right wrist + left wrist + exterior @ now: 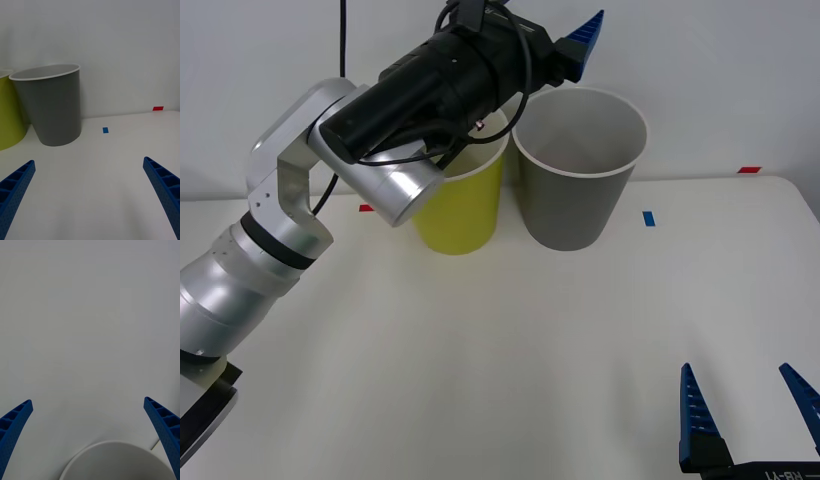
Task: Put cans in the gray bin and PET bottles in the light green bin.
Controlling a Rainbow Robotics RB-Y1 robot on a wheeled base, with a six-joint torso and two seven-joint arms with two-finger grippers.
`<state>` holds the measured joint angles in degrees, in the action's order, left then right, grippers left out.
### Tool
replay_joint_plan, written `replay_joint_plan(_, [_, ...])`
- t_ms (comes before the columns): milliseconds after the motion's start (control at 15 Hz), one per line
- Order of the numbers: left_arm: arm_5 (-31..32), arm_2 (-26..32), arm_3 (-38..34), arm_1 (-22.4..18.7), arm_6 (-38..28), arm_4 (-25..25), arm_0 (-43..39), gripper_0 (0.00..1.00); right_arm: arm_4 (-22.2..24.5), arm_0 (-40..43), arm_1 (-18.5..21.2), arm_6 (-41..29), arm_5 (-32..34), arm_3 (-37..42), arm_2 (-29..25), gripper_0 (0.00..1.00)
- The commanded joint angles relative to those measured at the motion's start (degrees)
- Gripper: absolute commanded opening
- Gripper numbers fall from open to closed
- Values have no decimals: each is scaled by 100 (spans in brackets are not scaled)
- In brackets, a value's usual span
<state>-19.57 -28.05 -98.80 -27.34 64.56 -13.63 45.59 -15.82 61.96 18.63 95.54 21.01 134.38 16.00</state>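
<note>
- the left gripper (90, 435) hangs raised above the gray bin (580, 170); its fingers (15, 427) are spread wide with nothing between them, and the bin's white rim curves just beneath the gap between the fingertips.
- the right gripper (750, 415) is held well above the near tabletop (510, 350), fingers (163, 187) likewise parted and empty; the gray bin stands well ahead of its fingertips, the light green bin (465, 205) beside it.
- no can or bottle lies on the tabletop or between either pair of fingers; whether a can rests inside a bin cannot be told, since the bin floors are hidden.
- handling judgement: a drink can is likely light, thin-walled, smooth and easily dented, so a gentle squeeze across the mid-body suits it; the bins look stiff, light and tippable, better left untouched.
- count: one gray bin, one light green bin, touching or nearly so at the rims; one blue tape mark (648, 218) and two red tape marks (748, 170) on the tabletop; zero cans or bottles visible.
</note>
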Motion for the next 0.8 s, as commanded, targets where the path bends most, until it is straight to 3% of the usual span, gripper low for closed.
replay_joint_plan(67, [-662, 538, -983, -439, 127, -113, -709, 100, 0, 0, 0, 0, 0, 0, 0, 100])
replay_joint_plan(400, [-882, 1443, -2381, -984, 329, -175, -2247, 100, 0, 0, 0, 0, 0, 0, 0, 100])
replay_joint_plan(600, [-882, 1926, -2934, -1142, 390, -201, -3073, 100, 0, 0, 0, 0, 0, 0, 0, 100])
replay_joint_plan(800, [-882, 2436, -3488, -1133, 496, -605, -3979, 100, 0, 0, 0, 0, 0, 0, 0, 100])
